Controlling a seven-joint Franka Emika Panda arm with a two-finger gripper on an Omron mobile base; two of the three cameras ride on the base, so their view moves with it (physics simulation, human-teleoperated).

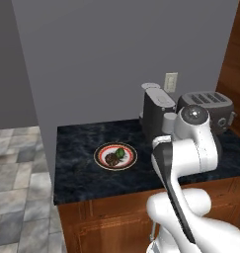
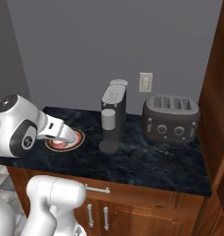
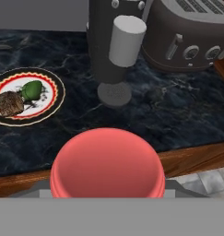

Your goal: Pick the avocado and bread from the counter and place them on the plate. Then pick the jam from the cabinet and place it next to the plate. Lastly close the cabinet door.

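Gripper (image 3: 107, 184) clamping one red-lidded jam (image 3: 107, 163), one plate (image 3: 53, 85)

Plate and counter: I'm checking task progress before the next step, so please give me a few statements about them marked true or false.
1. The avocado lies on the plate. True.
2. The bread still sits on the bare counter. False: it lies on the plate beside the avocado.
3. A red-lidded jar sits in the gripper. True.
4. The toaster stands left of the coffee machine. False: it stands to its right.
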